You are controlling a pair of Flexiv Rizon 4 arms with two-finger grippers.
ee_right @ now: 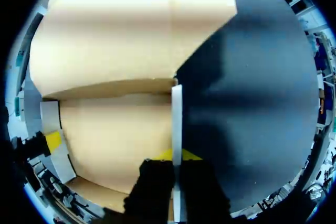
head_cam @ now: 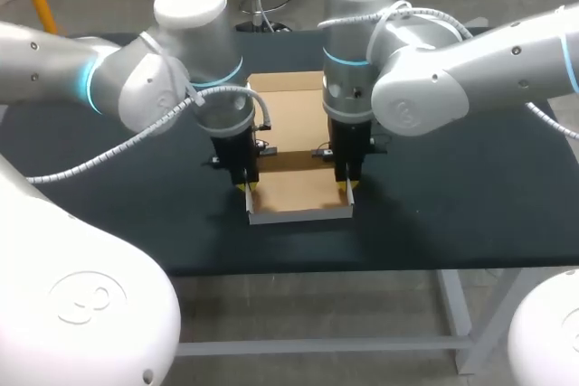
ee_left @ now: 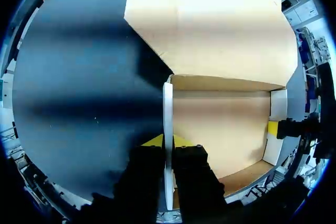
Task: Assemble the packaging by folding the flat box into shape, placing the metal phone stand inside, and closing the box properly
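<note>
The cardboard box [head_cam: 294, 124] lies on the black table with its brown inside up, its side walls raised and its lid flap [head_cam: 285, 81] flat toward the far edge. My left gripper [head_cam: 246, 187] is shut on the box's white left wall [ee_left: 167, 103], one finger on each side. The left gripper [ee_left: 167, 142] shows this close up. My right gripper [head_cam: 345, 185] is shut on the right wall [ee_right: 177, 111] in the same way, as the right gripper [ee_right: 177, 156] shows in its own view. The low front wall [head_cam: 298, 215] stands between them. No phone stand is in view.
The black table [head_cam: 452, 214] stretches out to both sides of the box and ends close in front of it. Both arms come down steeply over the box from the left and right.
</note>
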